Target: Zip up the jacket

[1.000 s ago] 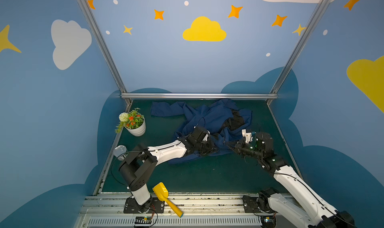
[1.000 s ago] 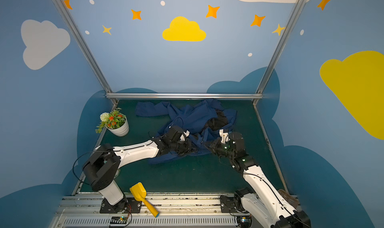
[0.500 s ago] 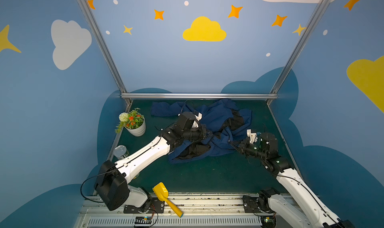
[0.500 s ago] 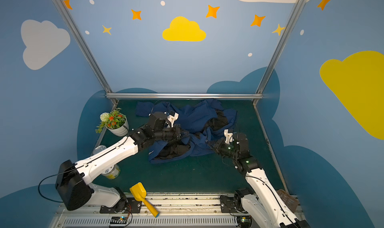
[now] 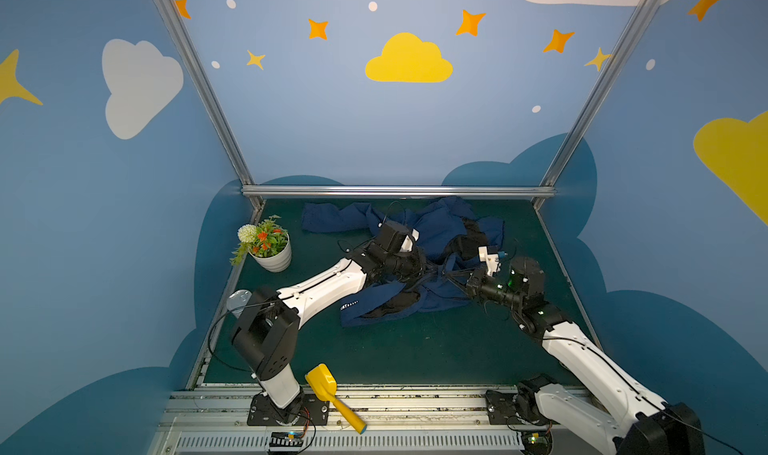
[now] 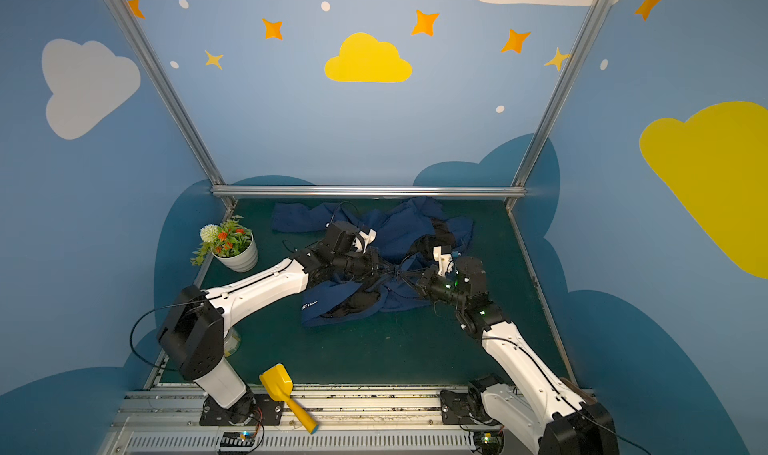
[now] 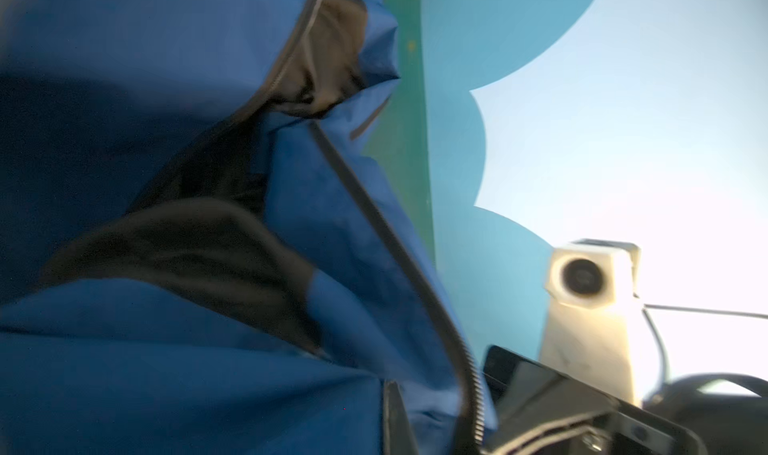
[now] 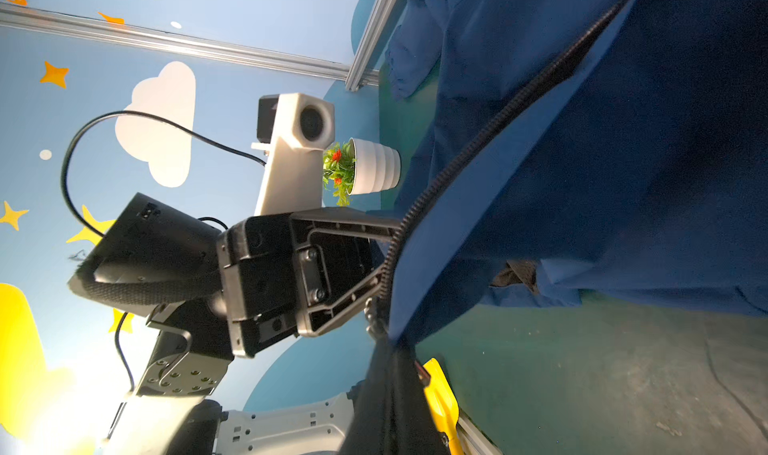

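The navy jacket [image 5: 436,232] [image 6: 399,232] lies crumpled on the green mat, its black lining showing and a white print [image 5: 348,306] near the front hem. Both grippers meet over its middle. My left gripper [image 5: 432,271] [image 6: 388,271] is shut on the toothed zipper edge [image 8: 478,154], as the right wrist view shows [image 8: 388,253]. My right gripper [image 5: 451,275] [image 6: 409,275] [image 8: 390,390] is shut on the same edge's lower end, just below the left one. In the left wrist view the zipper [image 7: 374,208] runs down past one left finger [image 7: 397,419].
A white pot of flowers [image 5: 272,257] [image 6: 237,257] stands at the mat's left edge. A yellow scoop [image 5: 328,390] [image 6: 282,386] lies at the front by the left arm's base. A clear cup [image 5: 239,299] sits behind the left arm. Blue walls and a metal rail [image 5: 395,191] close the back.
The left arm swung out and back, carrying jacket fabric. Both grippers have drawn together at the jacket's middle, and the edge between them is lifted and taut.
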